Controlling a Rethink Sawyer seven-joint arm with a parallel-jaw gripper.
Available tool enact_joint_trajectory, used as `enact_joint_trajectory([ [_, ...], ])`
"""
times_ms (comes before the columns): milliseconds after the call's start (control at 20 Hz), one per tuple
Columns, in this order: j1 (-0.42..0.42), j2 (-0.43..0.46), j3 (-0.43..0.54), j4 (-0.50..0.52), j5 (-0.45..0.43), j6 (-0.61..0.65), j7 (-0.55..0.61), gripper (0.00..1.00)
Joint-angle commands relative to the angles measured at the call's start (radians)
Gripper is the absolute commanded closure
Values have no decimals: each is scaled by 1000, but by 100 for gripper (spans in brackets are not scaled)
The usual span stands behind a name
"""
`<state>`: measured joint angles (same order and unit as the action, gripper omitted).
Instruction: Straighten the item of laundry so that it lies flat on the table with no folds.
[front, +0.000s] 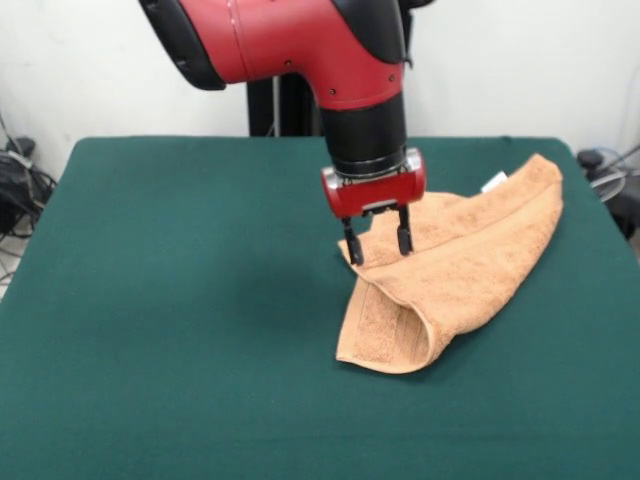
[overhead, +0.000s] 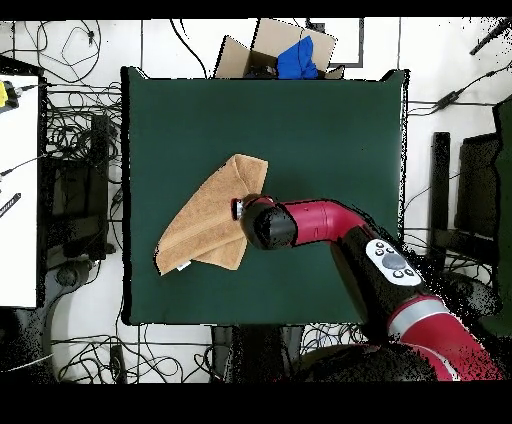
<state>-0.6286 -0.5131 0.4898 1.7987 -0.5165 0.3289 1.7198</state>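
Note:
The light orange-tan towel (front: 470, 262) lies folded over on the green table (front: 180, 300), on its right half in the front view, with a rolled fold at its near end and a small white tag (front: 494, 182) at its far edge. It also shows in the overhead view (overhead: 205, 220), running diagonally left of centre. My gripper (front: 378, 242) hangs just above the towel's left edge, its two black fingers (front: 352, 246) apart and holding nothing. In the overhead view the arm's head (overhead: 262, 222) covers the gripper at the towel's right edge.
The red arm (overhead: 340, 225) reaches in from the lower right in the overhead view. A cardboard box (overhead: 285, 50) with a blue item sits beyond the table's far edge. Cables lie on the floor around the table.

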Motion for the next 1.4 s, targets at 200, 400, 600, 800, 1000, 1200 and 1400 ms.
enact_joint_trajectory([
  [200, -27, 56, 35, 15, -74, 84, -107, 0],
  [400, -37, 69, 31, 15, -81, 74, -108, 0],
  [600, -43, 61, 30, 31, -85, 66, -94, 0],
  [800, -45, 62, 23, 44, -92, 53, -79, 0],
  [1000, -43, 61, 21, 48, -94, 50, -75, 0],
  [1200, -40, 57, 21, 51, -92, 49, -69, 0],
  [1400, -35, 70, 20, 40, -94, 45, -67, 0],
])
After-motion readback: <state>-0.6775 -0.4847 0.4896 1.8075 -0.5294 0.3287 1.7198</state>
